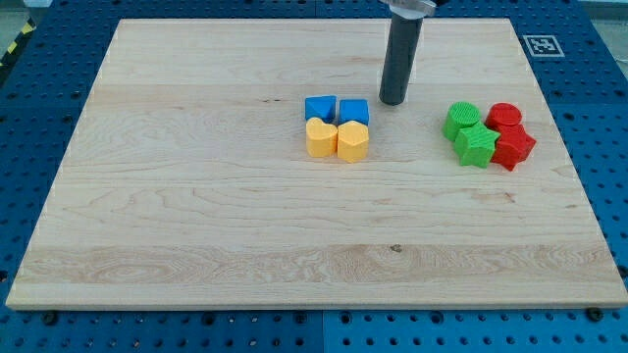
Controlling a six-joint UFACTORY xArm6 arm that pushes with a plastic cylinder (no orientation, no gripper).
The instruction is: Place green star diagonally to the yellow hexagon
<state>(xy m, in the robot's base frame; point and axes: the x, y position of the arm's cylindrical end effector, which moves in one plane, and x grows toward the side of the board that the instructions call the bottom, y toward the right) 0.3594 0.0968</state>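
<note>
Our small green plastic star block (475,145) looks light, rigid and easy to slide, sitting at the tabletop's (196,245) right in a green-and-red cluster. We'd push its right flank. No claw on this arm, just my tip (392,101), touching nothing, near the yellow plastic hexagon block (352,141).

My tip (393,101), rod upright
</note>
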